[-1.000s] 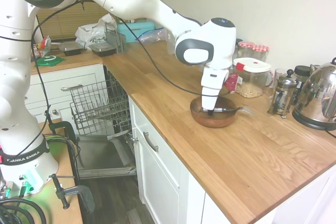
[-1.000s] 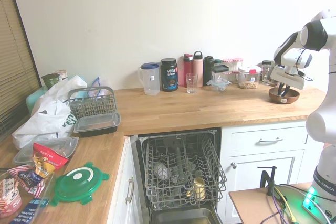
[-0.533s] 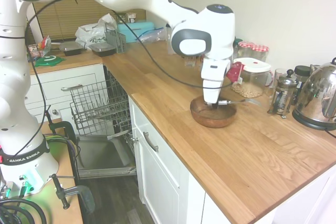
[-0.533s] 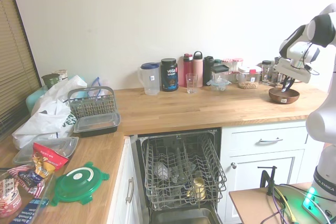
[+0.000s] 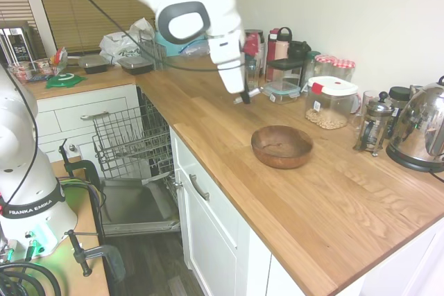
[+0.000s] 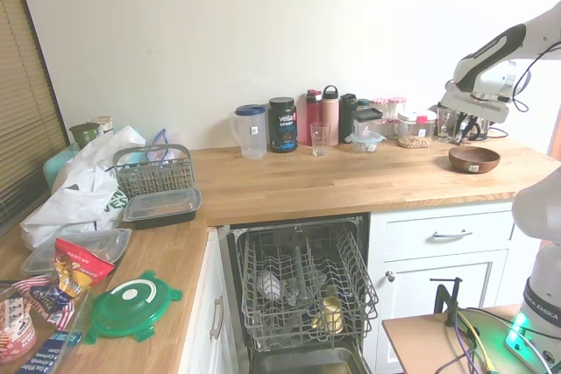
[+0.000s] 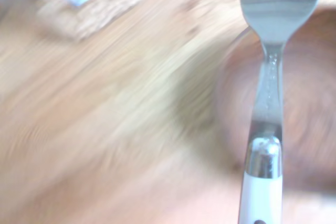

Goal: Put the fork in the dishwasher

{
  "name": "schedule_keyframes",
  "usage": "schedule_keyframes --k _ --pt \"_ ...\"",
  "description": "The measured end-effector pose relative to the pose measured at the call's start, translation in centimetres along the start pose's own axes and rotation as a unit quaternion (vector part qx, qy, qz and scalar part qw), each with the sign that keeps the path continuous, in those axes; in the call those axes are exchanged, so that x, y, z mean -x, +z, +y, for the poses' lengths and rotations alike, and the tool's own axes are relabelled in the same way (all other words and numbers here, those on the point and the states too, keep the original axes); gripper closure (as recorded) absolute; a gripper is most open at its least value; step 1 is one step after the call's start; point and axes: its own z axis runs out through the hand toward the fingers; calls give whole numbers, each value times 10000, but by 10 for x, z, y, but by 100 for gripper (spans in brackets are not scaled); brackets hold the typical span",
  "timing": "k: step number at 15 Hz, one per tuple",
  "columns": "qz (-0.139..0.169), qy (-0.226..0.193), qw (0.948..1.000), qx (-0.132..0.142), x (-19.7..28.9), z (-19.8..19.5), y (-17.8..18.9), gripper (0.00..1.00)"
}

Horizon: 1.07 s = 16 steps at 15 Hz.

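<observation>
High above the wooden counter, my gripper (image 5: 243, 95) is shut on the fork (image 5: 252, 93), which sticks out sideways from the fingers. The wrist view shows the fork (image 7: 266, 129) close up, with silver tines and a pale handle end. The wooden bowl (image 5: 281, 145) sits empty on the counter, to the right of and below the gripper. In the second exterior view the gripper (image 6: 463, 125) hangs above and left of the bowl (image 6: 473, 158); the fork is too small to make out there. The dishwasher (image 5: 132, 140) stands open with its wire rack (image 6: 302, 282) pulled out over the lowered door (image 5: 135, 206).
Bottles, jars and a lidded container (image 5: 331, 100) line the back wall. A French press (image 5: 374, 126) and a steel kettle (image 5: 422, 132) stand at the right. A cutlery basket (image 6: 153, 170), plastic tubs, bags and a green lid (image 6: 133, 304) crowd the counter left of the dishwasher.
The gripper has lifted the fork out of the wooden bowl and carried it up and along the counter toward the dishwasher side. The bowl has stayed in place.
</observation>
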Motion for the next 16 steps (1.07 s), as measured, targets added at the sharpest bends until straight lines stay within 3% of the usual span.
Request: schedule_keyframes --k 2,5,7,9,13,16 --pt "246 -666 9973 197 80 10 -17 100" --pt "483 -1467 9855 705 234 54 -43 100" --pt "651 -1922 9763 749 354 101 -70 100" --pt "794 -2299 9676 683 444 137 -78 100" --pt "877 -2677 9482 1468 494 133 -9 100" --pt "1094 -2917 9335 1774 509 134 26 100"
